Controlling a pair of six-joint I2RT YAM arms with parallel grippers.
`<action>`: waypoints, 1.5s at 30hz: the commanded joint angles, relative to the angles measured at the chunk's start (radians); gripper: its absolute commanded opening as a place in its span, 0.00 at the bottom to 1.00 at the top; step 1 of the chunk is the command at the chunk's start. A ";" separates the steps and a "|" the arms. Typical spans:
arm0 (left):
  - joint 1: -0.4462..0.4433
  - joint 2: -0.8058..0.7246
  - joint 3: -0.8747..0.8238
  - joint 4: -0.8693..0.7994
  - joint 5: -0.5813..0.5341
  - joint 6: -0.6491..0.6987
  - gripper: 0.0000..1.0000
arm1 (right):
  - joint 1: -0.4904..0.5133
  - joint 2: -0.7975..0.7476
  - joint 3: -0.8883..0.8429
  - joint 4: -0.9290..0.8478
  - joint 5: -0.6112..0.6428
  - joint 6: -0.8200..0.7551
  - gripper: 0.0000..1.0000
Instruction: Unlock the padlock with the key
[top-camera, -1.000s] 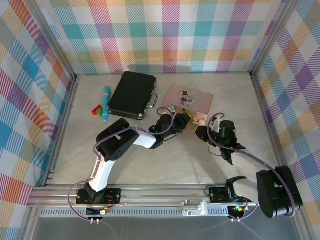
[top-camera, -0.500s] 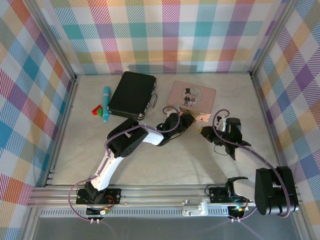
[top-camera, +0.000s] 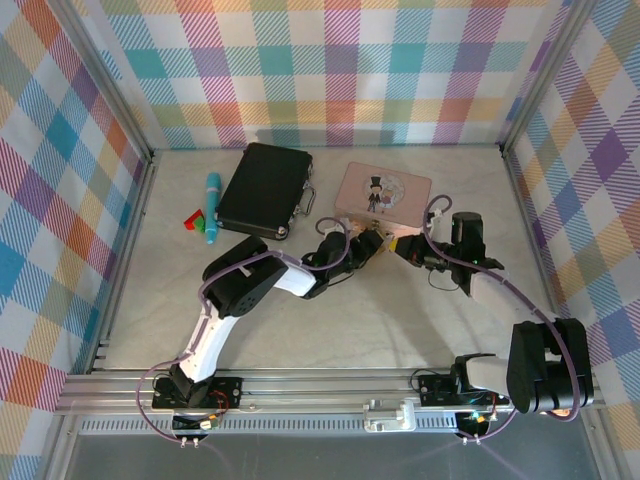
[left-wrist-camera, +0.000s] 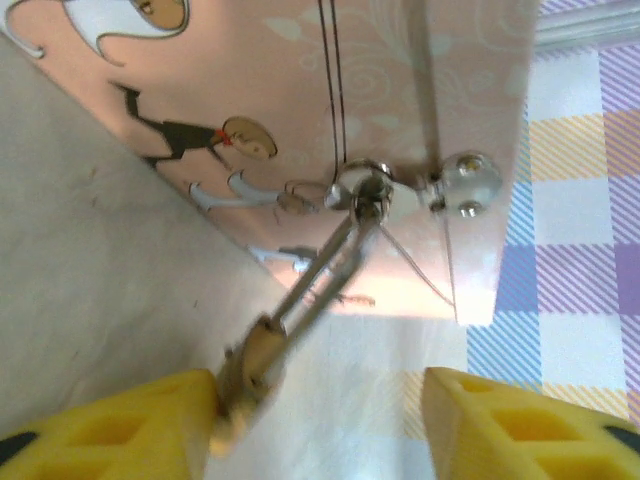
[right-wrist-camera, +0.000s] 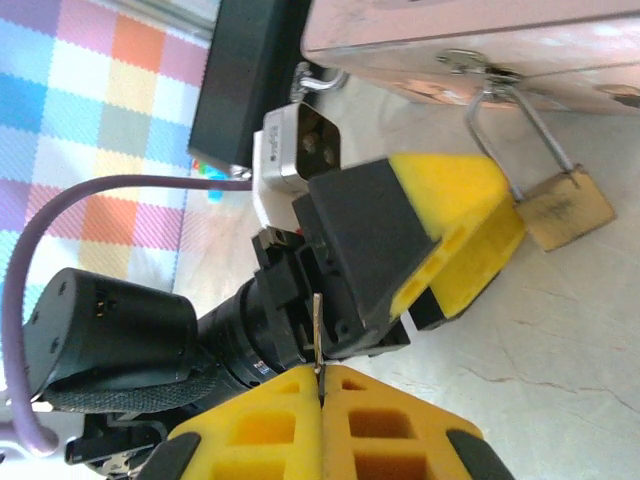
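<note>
Had bare surface (top-camera: 400, 320) open toward the near edge. Met pink tin (top-camera: 385, 192) and black case (top-camera: 262, 188) barring the far side, left hand (top-camera: 366, 245) and right hand (top-camera: 403, 247) crowded just beside the tin.

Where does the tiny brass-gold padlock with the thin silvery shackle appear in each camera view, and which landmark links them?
Top external: the padlock, a tiny tan speck, barely visible, just off the near edge of the pink rectangular picture tin.
Left wrist: blurred brass body low, left of centre, shackle running up to the tin's hasp.
Right wrist: brass body at the right edge, upper half, shackle reaching the hasp.
Shared landmark: the pink tin.
</note>
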 joint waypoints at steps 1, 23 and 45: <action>0.014 -0.086 -0.068 0.020 0.061 0.004 0.61 | -0.006 0.011 0.050 -0.059 -0.090 -0.076 0.00; 0.163 -0.389 -0.090 -0.030 0.578 0.164 0.54 | 0.044 0.033 0.152 -0.207 -0.377 -0.298 0.00; 0.132 -0.390 -0.091 0.066 0.746 0.171 0.30 | 0.068 0.108 0.206 -0.195 -0.362 -0.291 0.00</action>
